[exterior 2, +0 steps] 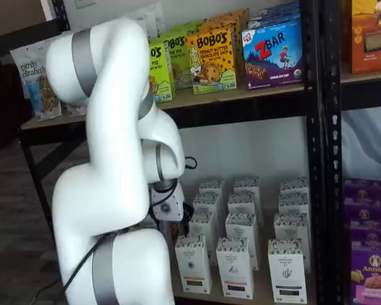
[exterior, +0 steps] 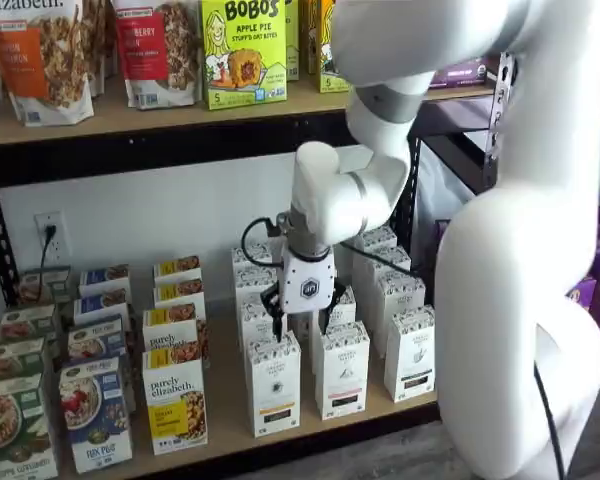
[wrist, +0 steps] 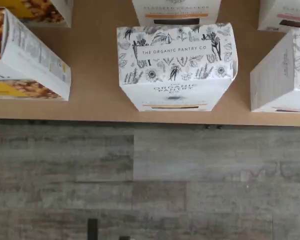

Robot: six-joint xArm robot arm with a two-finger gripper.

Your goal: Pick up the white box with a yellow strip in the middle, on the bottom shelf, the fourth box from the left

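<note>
**Gripper in front of front-row carton, nothing held**

Pale wooden bottom shelf in a black rack, grey plank floor in front. Left to right along its front edge: cereal and granola boxes, then the white box with its thin yellow strip, then two like cartons. Gripper hangs in front of the white box, fingers spread apart, empty. Box stands upright, long axis vertical. Wrist view shows its speckled top ahead of the fingers, so the coming move looks like a reach in over the box.
</note>
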